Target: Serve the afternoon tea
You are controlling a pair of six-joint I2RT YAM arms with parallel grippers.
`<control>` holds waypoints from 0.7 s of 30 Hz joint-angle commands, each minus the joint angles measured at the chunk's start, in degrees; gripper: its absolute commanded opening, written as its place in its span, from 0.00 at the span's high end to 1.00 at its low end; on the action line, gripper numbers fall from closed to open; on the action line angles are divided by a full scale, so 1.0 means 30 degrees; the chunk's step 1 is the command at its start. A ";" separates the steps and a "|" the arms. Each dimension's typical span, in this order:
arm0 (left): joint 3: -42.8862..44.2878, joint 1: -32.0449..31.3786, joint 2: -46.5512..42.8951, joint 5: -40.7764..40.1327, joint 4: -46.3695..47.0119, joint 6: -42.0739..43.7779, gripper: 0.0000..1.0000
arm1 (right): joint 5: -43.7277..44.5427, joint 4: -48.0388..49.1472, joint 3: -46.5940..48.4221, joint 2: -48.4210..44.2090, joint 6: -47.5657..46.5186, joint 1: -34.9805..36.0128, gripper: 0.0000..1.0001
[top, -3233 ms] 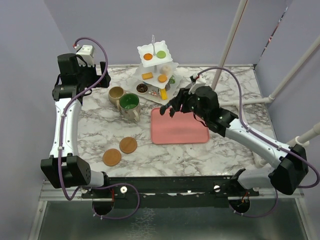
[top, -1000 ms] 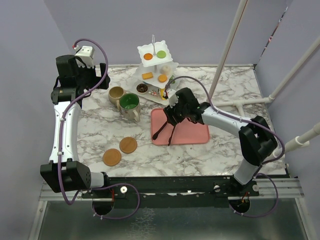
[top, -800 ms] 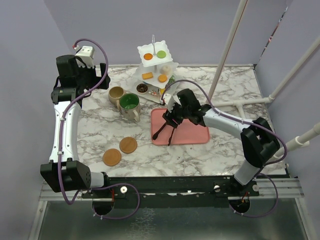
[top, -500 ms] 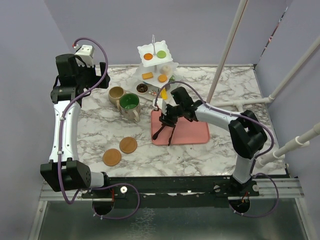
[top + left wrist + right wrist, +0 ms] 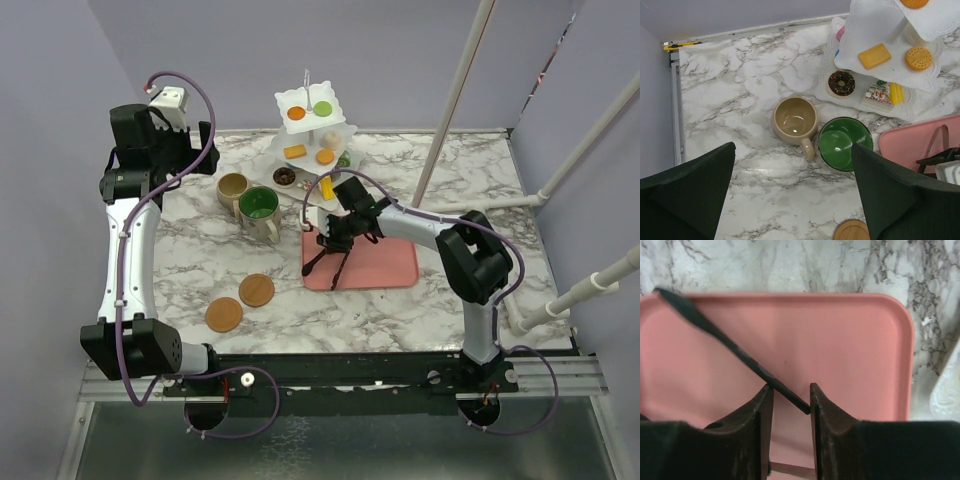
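Note:
The white three-tier stand (image 5: 340, 128) holds toy pastries at the back: orange and green macarons on top, a chocolate donut (image 5: 842, 82) on the bottom tier. The beige mug (image 5: 232, 187) and green-inside mug (image 5: 258, 205) stand left of it, seen from above in the left wrist view (image 5: 794, 117). Two wooden coasters (image 5: 257, 290) lie front left. My right gripper (image 5: 336, 233) is low over the pink tray (image 5: 385, 262), its fingers closed on an arm of the black tongs (image 5: 730, 347). My left gripper (image 5: 150, 130) is raised, wide open and empty.
The tongs' legs (image 5: 322, 263) rest on the tray's left part. White poles (image 5: 455, 90) rise at the back right. The purple walls close in the left and back. The table's metal rail runs along the front edge.
My right gripper has come down from beside the stand to the tray's left end with the tongs, and the arm's elbow has swung inward. The left arm has barely moved.

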 commanded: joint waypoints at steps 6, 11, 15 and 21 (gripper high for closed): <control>0.0976 0.0148 0.0326 0.0158 -0.0341 -0.0229 0.01 | 0.4477 0.3881 -0.1607 -0.0387 0.1558 -0.0174 0.99; 0.1045 0.0146 0.0396 0.0278 -0.0343 -0.0137 0.01 | 0.4371 0.4420 -0.3137 -0.1680 0.2033 -0.0840 0.99; 0.0965 0.0154 0.0471 0.0409 -0.0343 -0.0199 0.01 | 0.5138 0.4356 -0.4157 -0.2483 0.1552 -0.1131 0.95; 0.0644 0.0154 0.0372 0.0586 -0.0343 -0.0170 0.01 | 0.5515 0.4410 -0.3766 -0.3655 0.3199 -0.1288 0.55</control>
